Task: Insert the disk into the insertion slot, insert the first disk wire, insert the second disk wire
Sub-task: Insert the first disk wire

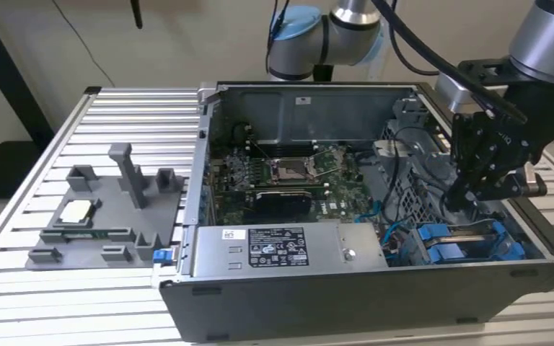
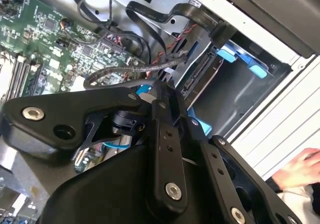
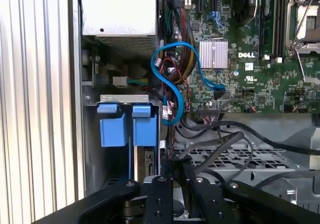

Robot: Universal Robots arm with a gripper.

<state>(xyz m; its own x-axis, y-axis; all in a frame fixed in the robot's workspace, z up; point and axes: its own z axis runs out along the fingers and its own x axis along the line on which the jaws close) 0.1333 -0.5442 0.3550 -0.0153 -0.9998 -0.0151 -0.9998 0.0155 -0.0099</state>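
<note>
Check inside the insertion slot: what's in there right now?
The disk sits in the insertion slot, with its blue carrier tabs showing. The drive body is mostly covered by the carrier and the bay walls, so its seating cannot be judged.

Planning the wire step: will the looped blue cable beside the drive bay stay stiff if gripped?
Probably floppy: the blue cable hangs in a loose loop. Likely light, being thin. One end seems plugged into the motherboard, so it may tug back.
</note>
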